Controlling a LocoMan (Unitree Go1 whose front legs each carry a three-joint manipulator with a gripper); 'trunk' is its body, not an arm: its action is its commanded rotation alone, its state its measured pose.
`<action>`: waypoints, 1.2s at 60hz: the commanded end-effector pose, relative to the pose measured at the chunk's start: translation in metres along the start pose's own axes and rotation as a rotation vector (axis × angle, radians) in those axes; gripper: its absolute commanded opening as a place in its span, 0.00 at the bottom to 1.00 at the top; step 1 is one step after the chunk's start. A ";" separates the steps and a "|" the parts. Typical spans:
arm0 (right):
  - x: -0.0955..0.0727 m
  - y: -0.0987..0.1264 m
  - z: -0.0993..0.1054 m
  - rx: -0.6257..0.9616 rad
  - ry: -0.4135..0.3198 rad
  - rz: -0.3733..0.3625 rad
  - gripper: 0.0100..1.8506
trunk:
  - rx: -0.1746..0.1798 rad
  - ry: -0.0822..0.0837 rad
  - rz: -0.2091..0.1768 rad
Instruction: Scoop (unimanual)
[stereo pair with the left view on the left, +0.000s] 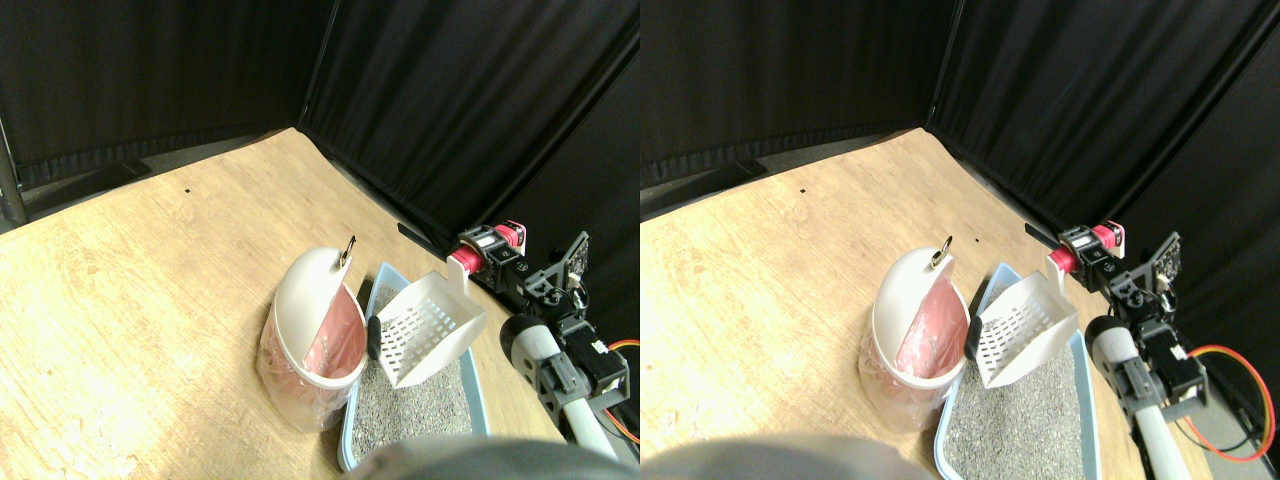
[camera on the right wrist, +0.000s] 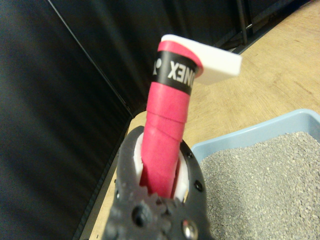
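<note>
A white slotted scoop (stereo pair with the left view on the left: 425, 328) hangs above the light blue litter tray (stereo pair with the left view on the left: 352, 420), tipped with its mouth against the rim of the white bin (stereo pair with the left view on the left: 300, 300). The bin has a pink bag liner (stereo pair with the left view on the left: 335, 340). I see a dark lump at the scoop's mouth, tipping off toward the bin. My right gripper (stereo pair with the left view on the left: 490, 247) is shut on the scoop's pink wrapped handle (stereo pair with the left view on the left: 463, 262). In the wrist view the pink handle (camera on the right wrist: 167, 135) runs up between the jaws of the gripper (camera on the right wrist: 160, 187), and the scoop's white neck (camera on the right wrist: 215, 62) shows past it. Grey litter (camera on the right wrist: 265, 190) fills the tray (camera on the right wrist: 250, 132).
Black curtains (stereo pair with the left view on the left: 450, 100) wall the back and right side, close behind the arm. The tray and bin stand side by side on a wooden floor (stereo pair with the left view on the left: 150, 260). An orange cable (stereo pair with the left view on the left: 622, 345) loops by the arm at the right edge.
</note>
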 end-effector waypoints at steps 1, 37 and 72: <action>-0.001 -0.001 0.008 0.052 -0.019 -0.013 0.03 | -0.018 0.002 0.006; -0.011 -0.015 -0.017 0.221 -0.095 -0.061 0.03 | 0.034 0.012 -0.043; -0.057 -0.062 -0.114 0.517 -0.219 -0.379 0.03 | 0.178 0.036 -0.211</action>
